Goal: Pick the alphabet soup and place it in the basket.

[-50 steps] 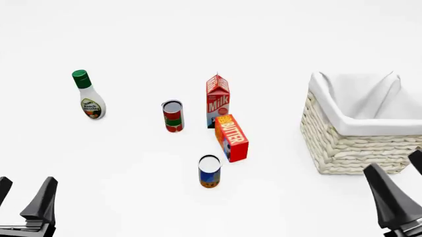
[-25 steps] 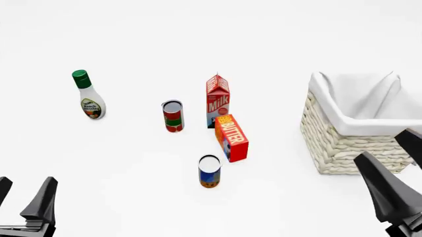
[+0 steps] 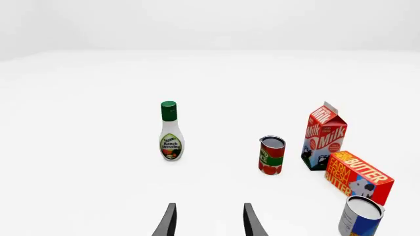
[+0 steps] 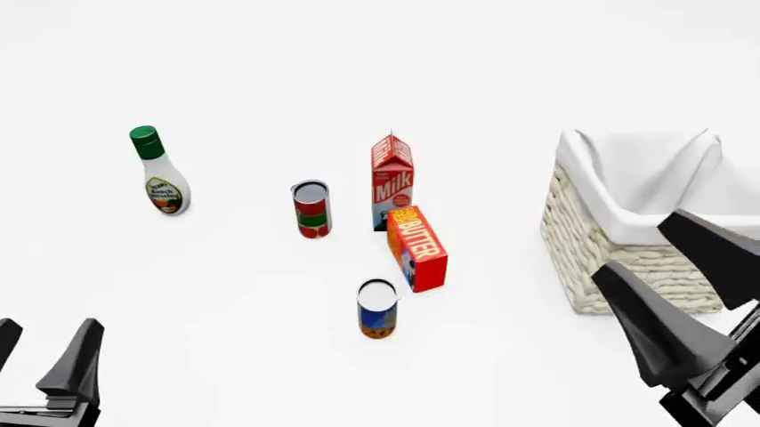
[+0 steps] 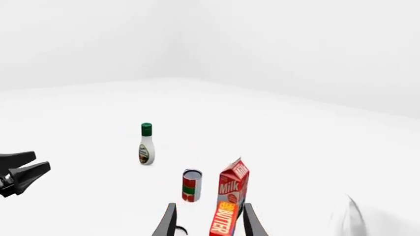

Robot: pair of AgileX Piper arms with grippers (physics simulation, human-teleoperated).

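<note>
Right claw: black fingers spread apart, nothing between them, raised in front of the near face of the large square cream wicker basket with white cloth lining. Left claw: also spread and empty, at the near left corner, well apart from everything.

Small cylindrical alphabet soup can with silver-white top, dark blue label and orange-brown bottom band stands upright on the white table, long axis vertical, lid up. It sits just in front of the red-orange butter box, free of both claws, well left of the basket.

Front view: the basket and both claws together. Left wrist view: soup can at the frame edge near the butter box, milk carton, red-and-green can, ranch dressing bottle. Right wrist view: soup can's rim just visible at the bottom edge; left claw shows at the side.
</note>
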